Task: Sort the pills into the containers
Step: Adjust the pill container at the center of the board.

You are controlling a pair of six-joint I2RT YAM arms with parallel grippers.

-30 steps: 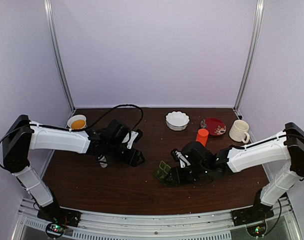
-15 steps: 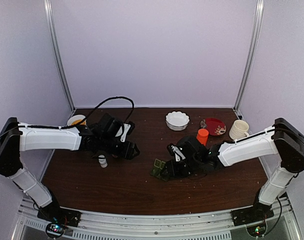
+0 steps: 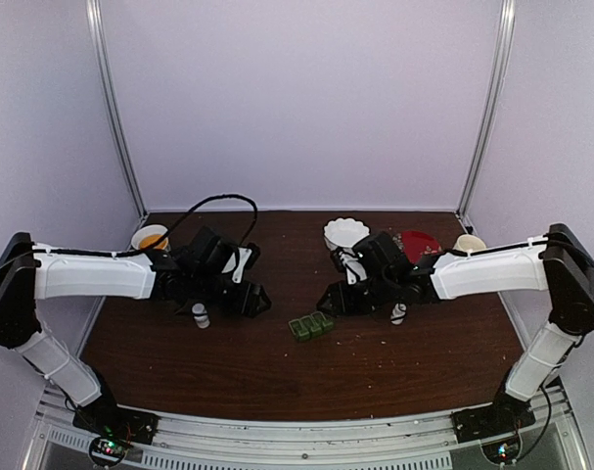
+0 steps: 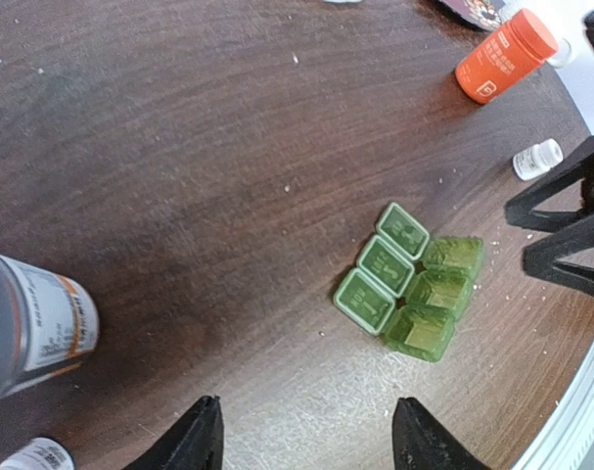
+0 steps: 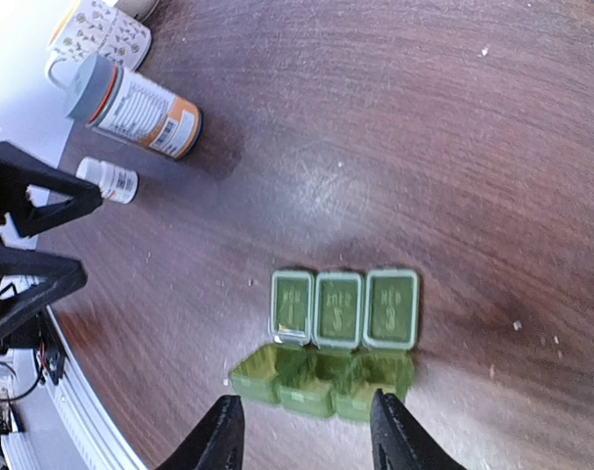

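The containers are the three cells of a small green pill box (image 3: 311, 326) lying flat on the dark table with its lids folded open (image 4: 385, 264). The cells (image 5: 321, 377) look see-through, and I cannot tell what is inside. No pills can be made out; the tiny whitish specks on the wood are marks scattered all over the table. My left gripper (image 3: 255, 300) hovers open left of the box with nothing between its fingers (image 4: 306, 441). My right gripper (image 3: 328, 299) hangs open just behind the box, also holding nothing (image 5: 304, 426).
A grey-capped labelled bottle (image 4: 32, 323) and a small white bottle (image 3: 201, 315) stand under the left arm. Another small white bottle (image 3: 398, 313) and an orange bottle (image 4: 507, 54) are on the right. At the back stand a white bowl (image 3: 343, 233), red plate (image 3: 421, 245), mug (image 3: 468, 243) and cup (image 3: 151, 238).
My right gripper has drawn back from the pill box toward the far side. The box now lies flat on its own. The left arm has shifted slightly.
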